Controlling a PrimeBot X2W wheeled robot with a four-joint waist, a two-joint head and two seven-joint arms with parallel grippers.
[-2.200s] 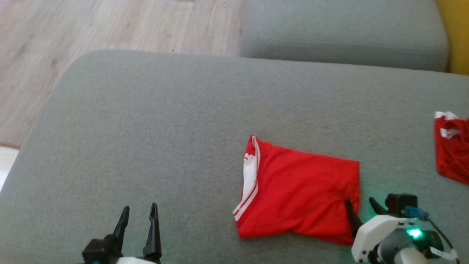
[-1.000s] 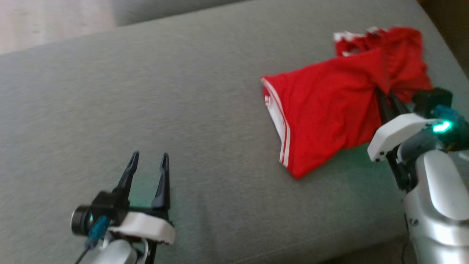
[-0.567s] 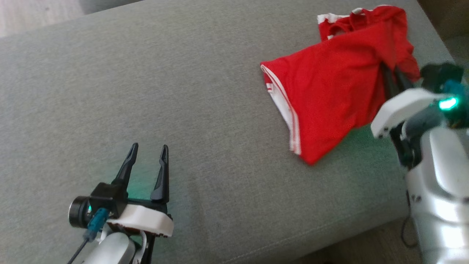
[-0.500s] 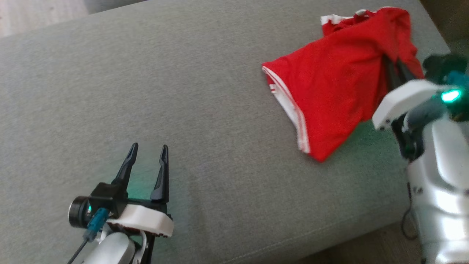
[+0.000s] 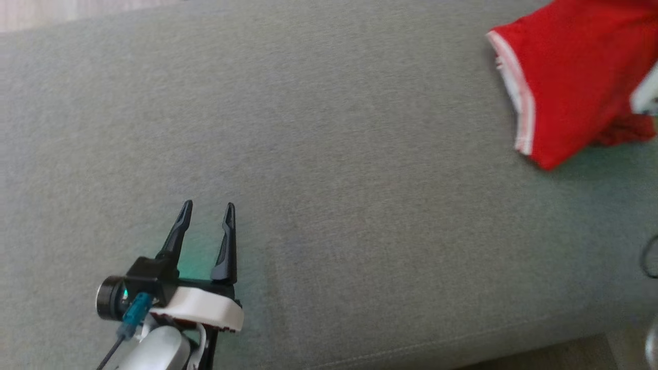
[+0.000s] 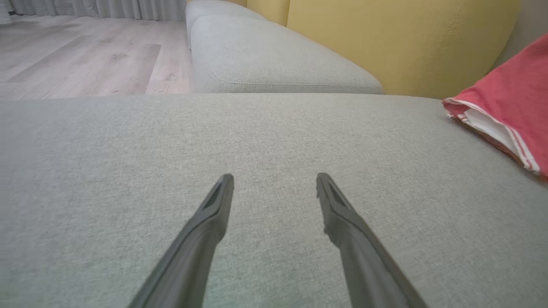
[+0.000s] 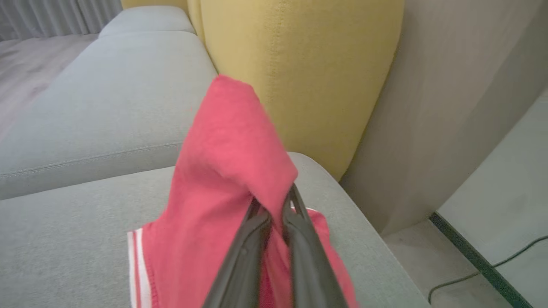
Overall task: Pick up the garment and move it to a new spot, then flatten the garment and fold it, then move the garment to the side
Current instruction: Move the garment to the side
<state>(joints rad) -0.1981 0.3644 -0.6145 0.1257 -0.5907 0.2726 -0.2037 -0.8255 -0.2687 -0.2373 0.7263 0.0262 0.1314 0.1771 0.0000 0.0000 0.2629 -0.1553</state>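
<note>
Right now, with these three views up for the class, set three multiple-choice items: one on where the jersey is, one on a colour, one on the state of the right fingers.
1. In the head view, where is the jersey?
A. lower left
B. upper right
C. centre

2. What colour is the backrest behind the seat?
A. yellow
B. blue
C. black

3. How are the right fingers?
A. wide open, holding nothing
B. shut on the jersey
C. shut on a cable

Key:
1 B: the red cloth lies in the upper right corner of that view.
2 A: the right wrist view shows yellow upholstery behind the grey seat.
3 B: the right wrist view shows red cloth pinched between them, rising in a peak.
</note>
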